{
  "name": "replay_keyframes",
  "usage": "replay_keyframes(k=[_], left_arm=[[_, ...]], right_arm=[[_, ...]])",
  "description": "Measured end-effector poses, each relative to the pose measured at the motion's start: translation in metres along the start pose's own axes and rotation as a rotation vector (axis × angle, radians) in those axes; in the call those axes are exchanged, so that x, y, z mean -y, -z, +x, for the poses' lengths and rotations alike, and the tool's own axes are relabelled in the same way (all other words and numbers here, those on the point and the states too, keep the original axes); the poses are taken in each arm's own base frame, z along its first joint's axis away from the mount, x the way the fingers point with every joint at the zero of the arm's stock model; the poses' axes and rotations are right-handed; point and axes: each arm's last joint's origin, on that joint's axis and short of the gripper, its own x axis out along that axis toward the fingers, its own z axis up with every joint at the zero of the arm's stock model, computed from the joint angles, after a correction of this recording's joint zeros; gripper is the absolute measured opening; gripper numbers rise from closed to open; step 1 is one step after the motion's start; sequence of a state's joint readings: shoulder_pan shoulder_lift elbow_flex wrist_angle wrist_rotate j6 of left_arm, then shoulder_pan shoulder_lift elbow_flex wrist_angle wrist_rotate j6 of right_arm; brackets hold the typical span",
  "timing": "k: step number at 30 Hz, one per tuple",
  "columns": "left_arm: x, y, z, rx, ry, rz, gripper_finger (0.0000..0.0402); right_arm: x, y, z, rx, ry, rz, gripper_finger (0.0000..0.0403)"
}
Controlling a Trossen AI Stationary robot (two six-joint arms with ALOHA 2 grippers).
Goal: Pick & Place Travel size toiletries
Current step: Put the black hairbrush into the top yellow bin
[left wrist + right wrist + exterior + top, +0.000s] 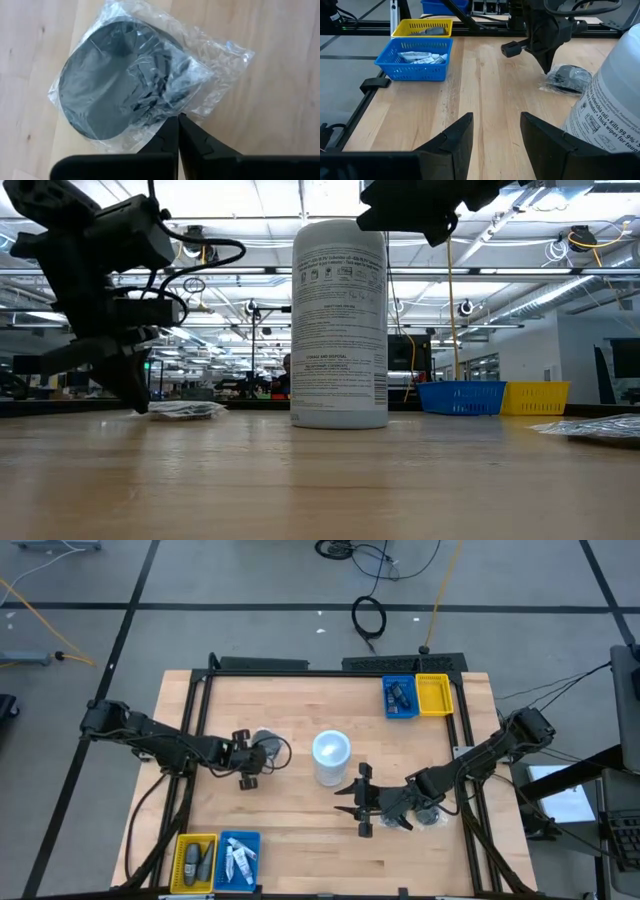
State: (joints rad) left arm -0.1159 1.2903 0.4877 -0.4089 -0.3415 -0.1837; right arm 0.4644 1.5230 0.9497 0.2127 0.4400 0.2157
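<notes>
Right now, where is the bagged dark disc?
In the high view the bagged dark disc lies left of centre, beside the white cylinder, with the left pincer shut at its edge.

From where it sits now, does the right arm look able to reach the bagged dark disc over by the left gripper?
Probably not directly. The white canister stands between the open right gripper and the bagged disc, and the left gripper is shut on the bag's edge, so the way looks blocked.

dark grey disc [107, 90] in clear crinkled plastic wrap, pale wood-grain desk [300, 830], white cylinder [331, 757] with small black print, blue tray [400, 697], yellow tray [434, 694], black gripper [177, 131]
</notes>
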Motion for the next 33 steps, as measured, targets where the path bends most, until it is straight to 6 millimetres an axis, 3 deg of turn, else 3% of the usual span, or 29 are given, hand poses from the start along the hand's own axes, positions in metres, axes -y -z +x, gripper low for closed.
replay_keyframes(k=[11,17,29,33], left_arm=[[0.009,-0.015,-0.012,0.073,-0.016,0.023,0.0],[0.016,-0.013,-0.015,0.062,0.04,0.084,0.0011],[0.016,-0.013,-0.015,0.073,0.021,0.106,0.0182],[0.015,-0.014,-0.015,0.074,0.019,0.098,0.0222]], right_arm=[[0.0,0.0,0.0,-0.005,0.001,-0.002,0.0155],[0.0,0.0,0.0,-0.005,0.0,-0.002,0.0155],[0.0,0.0,0.0,-0.003,0.0,-0.001,0.0155],[0.0,0.0,0.0,-0.002,0.0,-0.001,0.0155]])
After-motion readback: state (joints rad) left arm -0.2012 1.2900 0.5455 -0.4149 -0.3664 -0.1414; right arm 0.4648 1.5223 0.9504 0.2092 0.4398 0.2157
